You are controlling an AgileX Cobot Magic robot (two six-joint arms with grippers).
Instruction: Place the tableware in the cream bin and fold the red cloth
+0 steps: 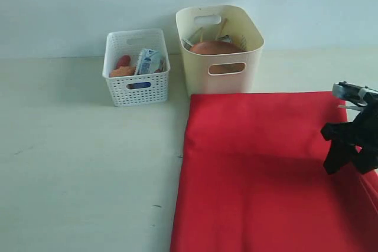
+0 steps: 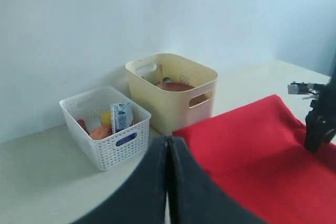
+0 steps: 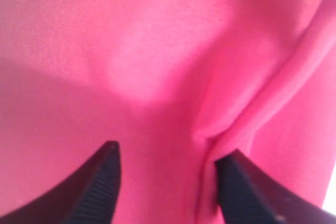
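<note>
Right wrist: I saw the right claw (image 3: 170,153) parted astride a fold of red cloth (image 3: 157,51).
Left wrist: left claw (image 2: 168,148) was pinched together, empty.
Outside: cloth lay before cream bin (image 1: 201,81), plate (image 1: 215,48) inside.
Carton (image 1: 149,61) print: unreadable.

Pale off-white tabletop (image 1: 77,163); we are counting three things sitting directly on it.

A white lattice basket (image 1: 127,94) is standing at the far side, left of centre. A taller cream bin (image 1: 204,81) is standing just right of it, slightly farther back, with a narrow gap between the two.

A red cloth (image 1: 254,163) is lying spread over the near right part. Its far edge is coming right up to the foot of the cream bin; we cannot tell whether it is touching. Its left edge is running from near to far about mid-table, and the cloth is puckering into a raised ridge towards its right side.

We are noting a small dark speck (image 1: 156,206) on the tabletop just left of the cloth.
</note>
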